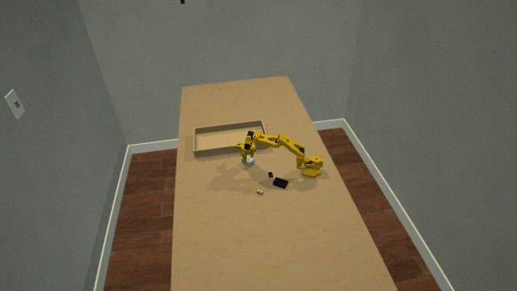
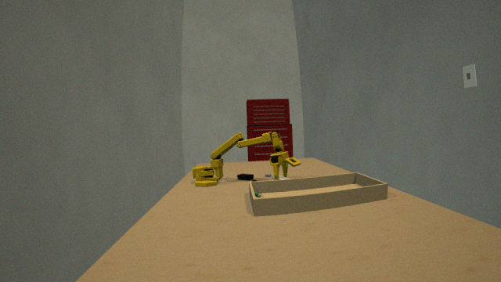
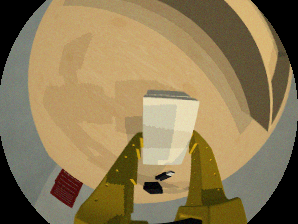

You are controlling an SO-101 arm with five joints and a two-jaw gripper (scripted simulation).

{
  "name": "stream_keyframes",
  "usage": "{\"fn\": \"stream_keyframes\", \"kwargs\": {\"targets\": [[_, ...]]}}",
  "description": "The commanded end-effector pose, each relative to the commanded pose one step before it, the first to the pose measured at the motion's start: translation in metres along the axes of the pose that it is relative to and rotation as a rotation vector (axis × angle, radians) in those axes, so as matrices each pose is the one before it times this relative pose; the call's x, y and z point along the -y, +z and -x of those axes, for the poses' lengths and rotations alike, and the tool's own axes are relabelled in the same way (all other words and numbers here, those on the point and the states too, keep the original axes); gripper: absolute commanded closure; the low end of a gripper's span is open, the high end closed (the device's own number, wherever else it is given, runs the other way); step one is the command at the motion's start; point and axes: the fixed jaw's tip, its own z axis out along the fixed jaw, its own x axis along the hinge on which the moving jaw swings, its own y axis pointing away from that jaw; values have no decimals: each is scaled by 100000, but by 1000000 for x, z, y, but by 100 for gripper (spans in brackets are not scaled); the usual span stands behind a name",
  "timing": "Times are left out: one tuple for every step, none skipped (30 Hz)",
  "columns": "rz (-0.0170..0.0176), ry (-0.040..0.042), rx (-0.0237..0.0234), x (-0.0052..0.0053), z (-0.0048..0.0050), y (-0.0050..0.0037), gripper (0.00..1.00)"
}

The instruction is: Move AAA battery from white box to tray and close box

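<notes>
From the top view, the tray (image 1: 226, 128) lies leftmost on the worktop (image 1: 242, 226), its near wall at about 11 o'clock from the white box (image 1: 249, 161). The gripper (image 1: 247, 155) points straight down and pinches that box, which rests on the worktop just outside the tray. A small green thing (image 2: 257, 194) lies in a tray corner; whether it is the battery cannot be told. A tiny pale item (image 1: 260, 191) lies at 5 o'clock from the box. Rightward come a small dark piece (image 1: 270, 174) and a black box (image 1: 280, 183), near the arm's base (image 1: 312, 173).
</notes>
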Motion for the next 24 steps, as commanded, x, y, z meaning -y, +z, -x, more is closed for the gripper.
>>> {"fn": "stream_keyframes", "kwargs": {"targets": [[2029,-919,2725,-3203,4015,-5827,80],[-16,3,-22,22,11,252,80],[-16,3,-19,28,6,246,80],[-12,0,-19,16,6,222,80],[-9,3,-13,21,1,180,80],[-6,0,-13,14,3,126,80],[-6,0,-6,7,4,84,80],[0,0,0,0,-1,30,80],[-3,0,-3,0,0,6,80],[0,0,0,0,0,0,80],[0,0,0,0,0,0,80],[1,0,1,2,1,8,80],[-3,3,-3,7,-1,30,80],[-3,0,-6,7,4,84,80],[-9,0,-13,14,2,126,80],[-13,3,-13,21,7,180,80],[-12,0,-19,28,6,222,80],[-16,3,-22,34,5,240,80],[-16,3,-22,28,5,258,80],[-16,3,-22,34,5,240,80],[-12,0,-19,28,0,222,80],[-13,3,-13,21,7,180,80],[-6,0,-13,14,3,126,80],[-6,0,-6,13,-2,84,80]]}}
